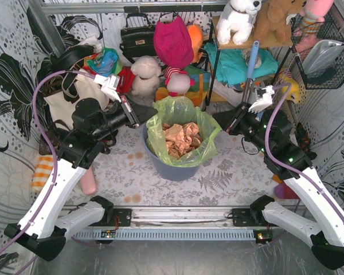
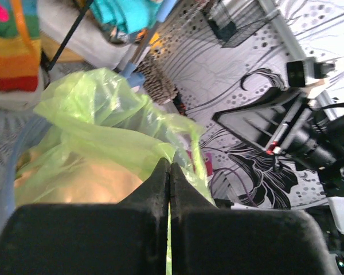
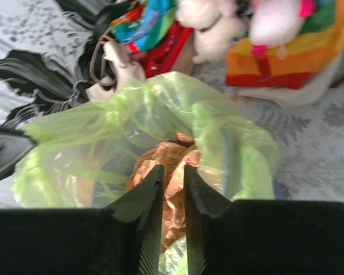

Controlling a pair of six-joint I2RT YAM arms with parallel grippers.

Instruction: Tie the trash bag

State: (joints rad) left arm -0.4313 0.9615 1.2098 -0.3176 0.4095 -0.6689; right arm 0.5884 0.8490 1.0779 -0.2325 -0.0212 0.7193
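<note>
At the left side of the bin [image 1: 173, 167], my left gripper [image 2: 169, 165] is pinched tight on the trash bag [image 2: 97, 109] rim; right gripper [image 3: 173, 172] sits just a crack apart over the opposite rim.

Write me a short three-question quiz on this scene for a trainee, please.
1. True or false: the trash bag sits inside the blue-grey bin.
2. What shows inside the bag? A) crumpled tan paper B) bottles C) food scraps
3. Fill in: the left gripper is ___ on the bag's rim.
Key: 1 true; 2 A; 3 shut.
</note>
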